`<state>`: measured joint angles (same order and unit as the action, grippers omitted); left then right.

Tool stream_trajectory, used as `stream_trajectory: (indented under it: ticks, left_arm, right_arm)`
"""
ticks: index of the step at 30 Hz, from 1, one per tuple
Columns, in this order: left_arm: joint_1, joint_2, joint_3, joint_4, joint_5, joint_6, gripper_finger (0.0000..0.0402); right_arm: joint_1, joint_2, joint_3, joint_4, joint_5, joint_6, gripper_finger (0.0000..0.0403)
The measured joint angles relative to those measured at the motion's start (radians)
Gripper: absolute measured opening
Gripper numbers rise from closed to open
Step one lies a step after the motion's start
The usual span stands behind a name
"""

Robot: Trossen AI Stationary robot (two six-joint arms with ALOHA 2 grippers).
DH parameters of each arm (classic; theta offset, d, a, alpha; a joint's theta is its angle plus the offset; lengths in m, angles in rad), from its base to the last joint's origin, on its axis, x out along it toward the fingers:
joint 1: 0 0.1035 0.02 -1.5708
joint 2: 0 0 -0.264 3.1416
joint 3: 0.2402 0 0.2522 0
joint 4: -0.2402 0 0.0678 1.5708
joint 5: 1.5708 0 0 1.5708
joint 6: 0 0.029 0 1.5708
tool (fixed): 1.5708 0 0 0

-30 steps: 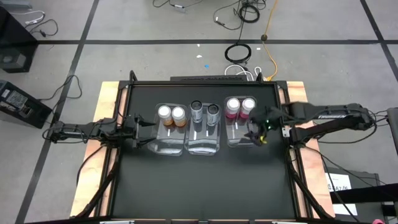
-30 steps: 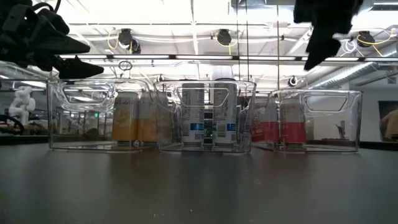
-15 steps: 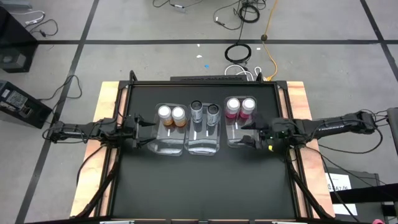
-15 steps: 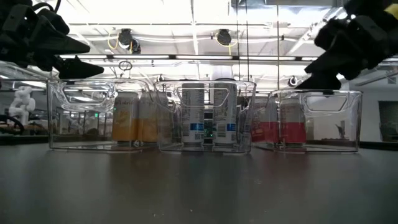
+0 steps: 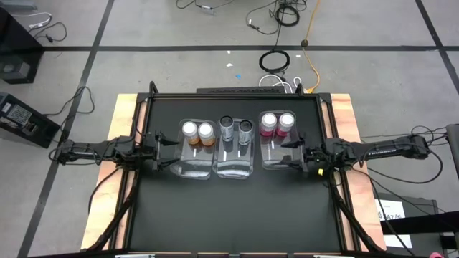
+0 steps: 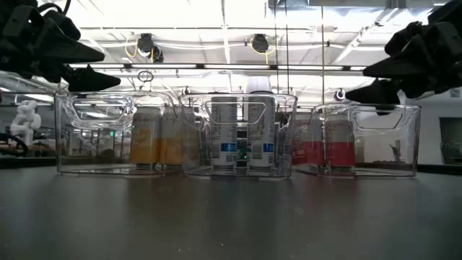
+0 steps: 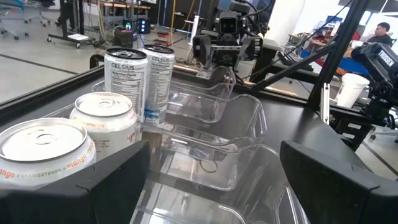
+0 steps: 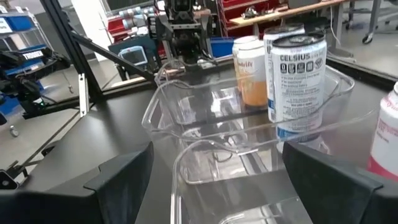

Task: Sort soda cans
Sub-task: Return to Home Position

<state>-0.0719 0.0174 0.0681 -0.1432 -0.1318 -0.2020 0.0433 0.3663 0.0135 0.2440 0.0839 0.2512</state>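
Three clear bins stand side by side mid-table. The left bin (image 5: 195, 163) holds two orange soda cans (image 5: 197, 130) at its far end. The middle bin (image 5: 234, 165) holds two white ones (image 5: 236, 127), and the right bin (image 5: 275, 159) holds two pink ones (image 5: 277, 123). All cans stand upright on the bin floors. My left gripper (image 5: 171, 150) hangs level and open just over the left bin's left rim, touching nothing. My right gripper (image 5: 285, 153) hangs level and open over the right bin's right rim (image 6: 357, 83), also touching nothing.
The near halves of all three bins hold nothing. Bare black tabletop (image 5: 229, 215) stretches from the bins to the near edge. Wooden strips (image 5: 344, 129) border the table left and right. Cables (image 5: 276, 61) lie on the floor beyond. A person (image 7: 380, 31) sits in the room behind.
My right gripper has come down from high above the right bin and tipped from pointing down to pointing level, ending just above that bin's right rim; its fingers stay open. The cans and bins have not moved.
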Motion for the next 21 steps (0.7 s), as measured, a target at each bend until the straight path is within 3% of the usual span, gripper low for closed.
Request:
stream_trajectory:
  ticks: [11, 18, 21]
  left_arm:
    - [0.000, 0.000, 0.000, 0.000, 0.000, 0.000, 0.0369]
    - [0.000, 0.000, 0.000, 0.000, 0.000, 0.000, 0.0369]
    - [0.000, 0.000, 0.000, 0.000, 0.000, 0.000, 0.0369]
  right_arm:
    - [0.000, -0.167, 0.000, -0.042, 0.001, -0.026, 0.0350]
    - [0.000, -0.347, 0.000, -0.175, 0.002, -0.029, 0.0350]
    - [0.000, -0.366, 0.002, -0.204, 0.021, -0.031, 0.0350]
